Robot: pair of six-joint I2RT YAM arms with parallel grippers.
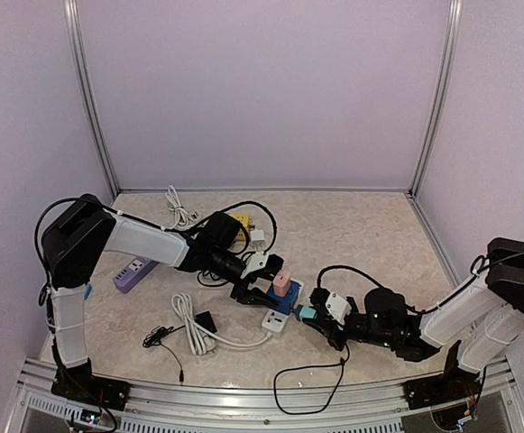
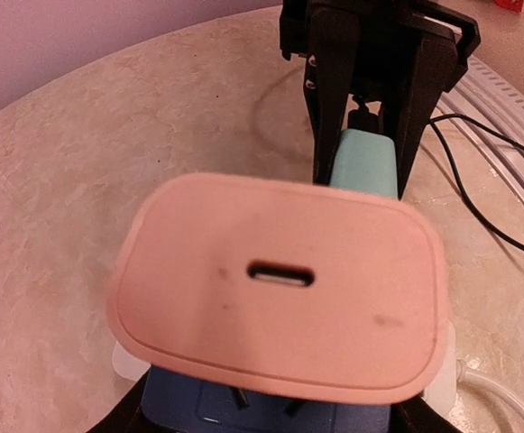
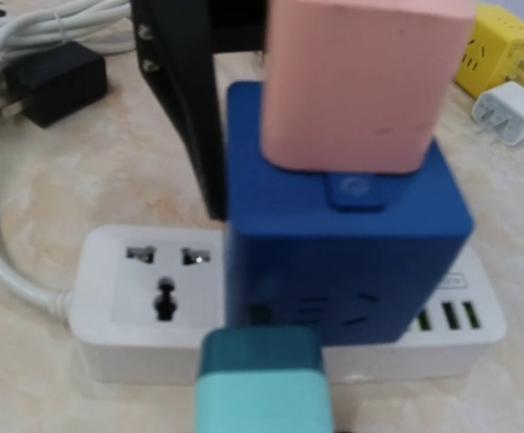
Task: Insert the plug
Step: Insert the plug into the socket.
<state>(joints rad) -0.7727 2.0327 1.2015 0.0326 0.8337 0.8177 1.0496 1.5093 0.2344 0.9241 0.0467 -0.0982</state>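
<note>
A teal plug fills the bottom of the right wrist view, with my right gripper shut on it. Its front end sits just before the slotted side of a blue socket cube. I cannot see its prongs. The cube stands on a white power strip and carries a pink charger on top. My left gripper is shut on the cube, one black finger against its left side. In the left wrist view the pink charger fills the middle, with the teal plug behind it.
A black adapter and white cable lie left of the strip. A yellow socket cube and a white plug lie behind it. A purple power strip lies far left, and black cable loops lie near the front rail.
</note>
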